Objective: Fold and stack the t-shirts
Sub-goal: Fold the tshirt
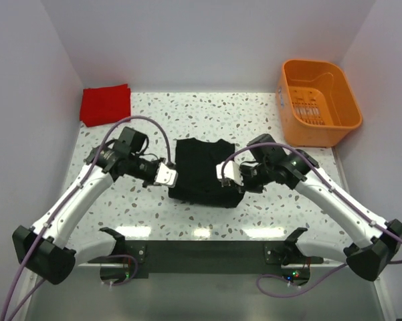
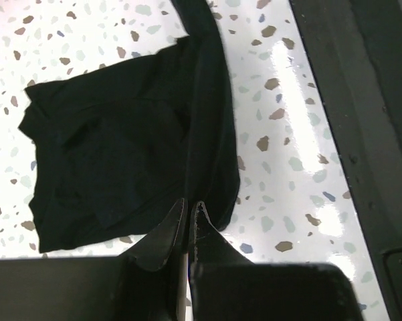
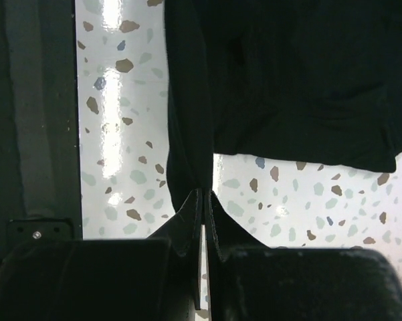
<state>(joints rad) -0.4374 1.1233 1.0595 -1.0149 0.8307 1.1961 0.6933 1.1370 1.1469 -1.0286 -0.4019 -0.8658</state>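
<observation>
Black t-shirt (image 1: 204, 170) sits about mid-counter, a little closer to the near edge than the far one, and it's caught between both arms. The left gripper (image 1: 168, 175) is at the shirt's left side and the right gripper (image 1: 225, 170) at its right side, pointing in at each other. In the left wrist view the left gripper's (image 2: 188, 204) jaws are pinched tight on a fold of the black cloth. It's the same in the right wrist view, where the right gripper's (image 3: 204, 194) jaws are clamped on the cloth with no gap showing.

The shirt is plain black, bunched into a roughly square, partly folded block with a few soft creases. A band of cloth runs straight out from each set of jaws, on the side of the shirt nearer the near edge, while the rest lies flat on the speckled counter (image 1: 187, 114).

That band runs left to right, parallel to the near edge. The block itself is about as wide as it is deep, so there's no real long axis. I can't tell which end is the collar.

The red t-shirt (image 1: 106, 103) is a small folded rectangle in the far left corner, well apart from the black one. An orange basket (image 1: 314, 134) is at the far right corner.
</observation>
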